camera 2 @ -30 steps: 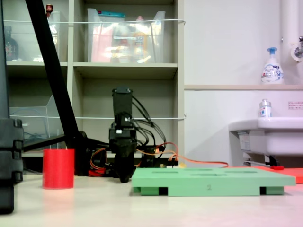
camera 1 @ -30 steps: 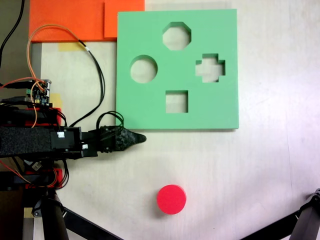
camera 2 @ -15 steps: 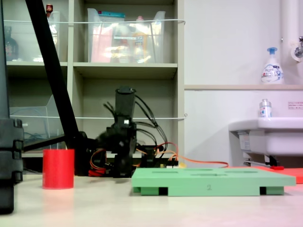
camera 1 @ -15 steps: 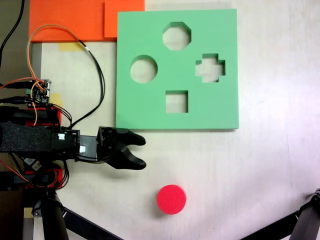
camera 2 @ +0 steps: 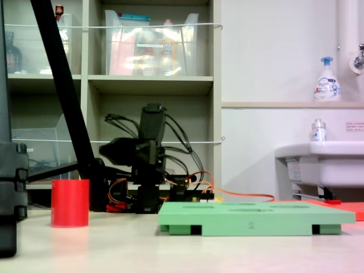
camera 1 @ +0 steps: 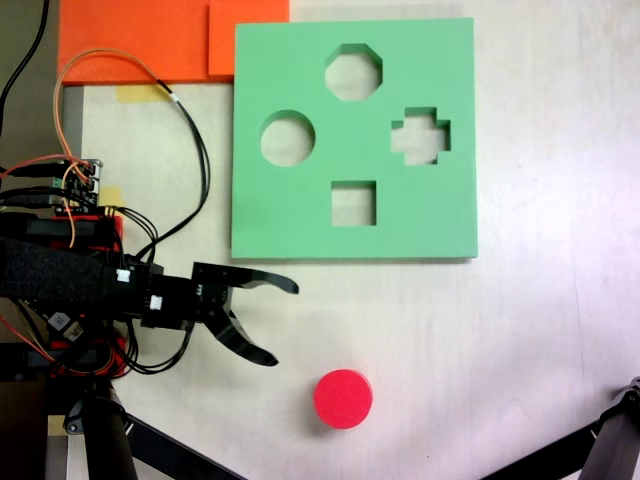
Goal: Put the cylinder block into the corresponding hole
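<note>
The cylinder block (camera 1: 343,398) is a short red foam cylinder standing upright on the pale table near the first exterior view's bottom; in the second exterior view the cylinder block (camera 2: 70,203) stands at the left. The green foam board (camera 1: 440,215) lies above it, and its circular hole (camera 1: 288,138) is empty on the board's left side. My gripper (camera 1: 286,324) is open wide with nothing between its fingers. It sits left of and slightly above the block, apart from it and below the board's lower left corner. In the second exterior view the gripper (camera 2: 120,152) hangs above the table.
The board also has octagonal (camera 1: 353,72), cross (camera 1: 420,135) and square (camera 1: 353,203) cut-outs. Orange foam sheets (camera 1: 150,40) lie at the top left. A circuit board with wires (camera 1: 78,185) sits by the arm's base. Black stand legs (camera 1: 615,445) cross the bottom corners.
The gripper went from shut to wide open and swung down in the first exterior view, away from the board's edge toward the red block. Block and board stayed put.
</note>
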Controlling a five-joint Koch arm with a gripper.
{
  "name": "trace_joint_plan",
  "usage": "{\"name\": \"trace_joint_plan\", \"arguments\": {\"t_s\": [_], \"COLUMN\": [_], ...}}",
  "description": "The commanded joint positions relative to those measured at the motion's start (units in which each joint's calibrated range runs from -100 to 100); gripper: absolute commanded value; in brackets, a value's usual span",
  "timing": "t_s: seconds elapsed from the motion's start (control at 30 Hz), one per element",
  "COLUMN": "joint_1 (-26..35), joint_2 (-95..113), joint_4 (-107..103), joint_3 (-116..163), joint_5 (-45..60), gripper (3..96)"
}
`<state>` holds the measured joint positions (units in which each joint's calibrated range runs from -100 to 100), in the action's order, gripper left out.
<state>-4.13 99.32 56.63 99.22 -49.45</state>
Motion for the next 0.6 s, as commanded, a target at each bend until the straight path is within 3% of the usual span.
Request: {"name": "trace_joint_plan", "arguments": {"t_s": [0.03,0.17,0.23,0.6], "joint_1": [-1.3,-1.9,-2.2,-5.2], "joint_2": [0.7,-20.0,-30.3,-73.2], "joint_4": [4.5,21.0,28.5,43.4], "joint_3": [0.8,0.8,0.0,-12.4], "joint_5": [-1.2,-1.2,-1.3,-2.0], "gripper": [63.6,87.9,93.5,95.2]}}
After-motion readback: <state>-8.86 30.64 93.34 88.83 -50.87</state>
